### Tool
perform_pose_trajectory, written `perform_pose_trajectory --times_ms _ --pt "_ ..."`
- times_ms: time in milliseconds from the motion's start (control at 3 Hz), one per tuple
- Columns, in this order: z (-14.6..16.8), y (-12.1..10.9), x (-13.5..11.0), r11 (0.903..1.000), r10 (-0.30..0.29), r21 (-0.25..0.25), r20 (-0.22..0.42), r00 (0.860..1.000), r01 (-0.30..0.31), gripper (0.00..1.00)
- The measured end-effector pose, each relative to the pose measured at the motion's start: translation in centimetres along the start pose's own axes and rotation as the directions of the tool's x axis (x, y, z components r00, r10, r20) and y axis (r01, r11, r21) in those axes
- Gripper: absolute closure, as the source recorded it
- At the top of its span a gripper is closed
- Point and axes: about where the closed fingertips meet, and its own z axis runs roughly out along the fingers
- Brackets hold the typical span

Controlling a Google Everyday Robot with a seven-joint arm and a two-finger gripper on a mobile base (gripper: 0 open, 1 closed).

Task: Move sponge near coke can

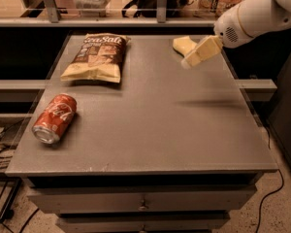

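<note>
Pincer hovers over the desk at its 1 o'clock corner. Spread or pressed together: can't tell. Sponge sits just beside its tip, at 11 o'clock. Coke can lies well apart, at 8 o'clock.

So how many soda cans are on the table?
1. The red aluminium Coca-Cola can lies sideways at the grey table's front left; the gripper hovers back right. None look hidden.
</note>
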Motion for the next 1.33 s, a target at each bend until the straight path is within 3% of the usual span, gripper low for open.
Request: perform_pose_trajectory --times_ms 333,667,1333 --pt "2.9 -2.9 -0.4 0.998 0.058 0.021 0.078 0.995 -0.06 0.0" --pt "6.0 -5.2 0.1 0.9949 0.099 0.002 0.112 0.989 -0.1 0.0" --pt "11.1 -8.3 2.2 0.9849 0.172 -0.034 0.107 0.979 -0.17 0.0"
